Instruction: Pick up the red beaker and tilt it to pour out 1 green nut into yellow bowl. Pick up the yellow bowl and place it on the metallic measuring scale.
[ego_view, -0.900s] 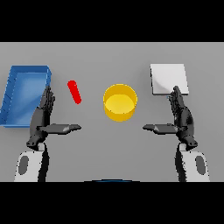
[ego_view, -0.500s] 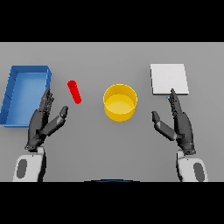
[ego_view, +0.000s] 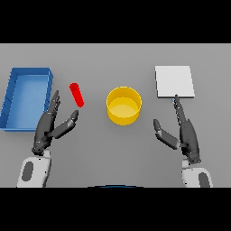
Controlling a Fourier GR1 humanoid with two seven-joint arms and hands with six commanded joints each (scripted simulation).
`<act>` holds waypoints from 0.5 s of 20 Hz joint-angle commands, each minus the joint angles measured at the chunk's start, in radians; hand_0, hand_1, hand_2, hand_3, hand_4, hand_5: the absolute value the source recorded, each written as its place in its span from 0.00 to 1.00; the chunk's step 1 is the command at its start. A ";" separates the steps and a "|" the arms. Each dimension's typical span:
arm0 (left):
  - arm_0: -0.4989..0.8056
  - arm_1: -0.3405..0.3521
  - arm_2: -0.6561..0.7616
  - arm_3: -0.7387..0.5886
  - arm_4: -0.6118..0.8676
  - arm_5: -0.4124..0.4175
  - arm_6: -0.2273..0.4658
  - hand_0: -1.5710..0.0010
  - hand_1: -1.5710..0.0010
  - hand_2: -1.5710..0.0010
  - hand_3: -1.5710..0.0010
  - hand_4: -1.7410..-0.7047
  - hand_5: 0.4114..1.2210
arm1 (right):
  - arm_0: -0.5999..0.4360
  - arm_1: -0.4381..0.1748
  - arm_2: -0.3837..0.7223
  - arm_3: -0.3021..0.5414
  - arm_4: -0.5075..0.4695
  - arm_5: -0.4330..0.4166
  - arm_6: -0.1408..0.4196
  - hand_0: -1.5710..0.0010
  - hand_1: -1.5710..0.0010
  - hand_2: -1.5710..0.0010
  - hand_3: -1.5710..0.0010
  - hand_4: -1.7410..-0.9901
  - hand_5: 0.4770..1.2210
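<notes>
Red beaker [ego_view: 76, 94] stands on the grey table [ego_view: 113, 149], just ahead of the left hand [ego_view: 50, 128], whose straight fingers hold nothing. Approach from beside it, closing around its middle before tilting toward the yellow bowl [ego_view: 123, 105] at its right. The right hand [ego_view: 182, 131] rests open near the scale [ego_view: 174, 81].

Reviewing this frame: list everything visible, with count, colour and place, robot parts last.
Table: one, grey, under everything.
Tray: one, blue, far left.
Red beaker: one, red, between tray and bowl, apart from both.
Yellow bowl: one, yellow, centre.
Measuring scale: one, pale grey square, upper right.
Green nut: none visible.
Left hand: one, dark, open, below the beaker, holding nothing.
Right hand: one, dark, open, below the scale, fingertip at its near edge.
</notes>
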 commanded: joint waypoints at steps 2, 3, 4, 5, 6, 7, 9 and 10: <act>-0.050 0.000 0.015 0.074 0.003 -0.001 -0.036 1.00 1.00 1.00 1.00 0.59 0.27 | -0.002 0.005 -0.008 0.002 -0.025 0.009 0.008 1.00 1.00 1.00 1.00 0.77 0.23; -0.096 0.000 0.030 0.120 0.003 0.008 -0.037 1.00 1.00 1.00 1.00 0.58 0.28 | 0.000 0.001 -0.014 0.001 -0.039 0.019 0.008 1.00 1.00 1.00 1.00 0.76 0.24; -0.129 -0.007 0.037 0.158 0.002 0.017 -0.036 1.00 1.00 1.00 1.00 0.57 0.28 | 0.000 0.005 -0.013 0.006 -0.042 0.021 0.000 1.00 1.00 1.00 1.00 0.74 0.24; -0.140 -0.005 0.040 0.175 -0.002 0.020 -0.058 1.00 1.00 1.00 1.00 0.57 0.28 | 0.012 0.009 -0.001 -0.003 -0.037 0.024 -0.014 1.00 1.00 1.00 1.00 0.73 0.24; -0.174 -0.012 0.046 0.219 -0.006 0.029 -0.053 1.00 1.00 1.00 1.00 0.57 0.28 | -0.001 0.013 -0.004 0.006 -0.042 0.025 -0.005 1.00 1.00 1.00 1.00 0.71 0.25; -0.207 -0.009 0.058 0.255 -0.008 0.037 -0.047 1.00 1.00 1.00 1.00 0.57 0.27 | -0.003 0.010 -0.009 0.007 -0.045 0.024 -0.005 1.00 1.00 1.00 1.00 0.70 0.25; -0.237 -0.015 0.069 0.312 -0.006 0.041 -0.075 1.00 1.00 1.00 1.00 0.57 0.27 | -0.010 0.010 -0.014 0.009 -0.048 0.022 0.000 1.00 1.00 1.00 1.00 0.68 0.25; -0.265 -0.016 0.082 0.350 -0.002 0.047 -0.090 1.00 1.00 1.00 1.00 0.56 0.27 | 0.000 0.013 -0.008 -0.002 -0.044 0.021 -0.009 1.00 1.00 1.00 1.00 0.68 0.25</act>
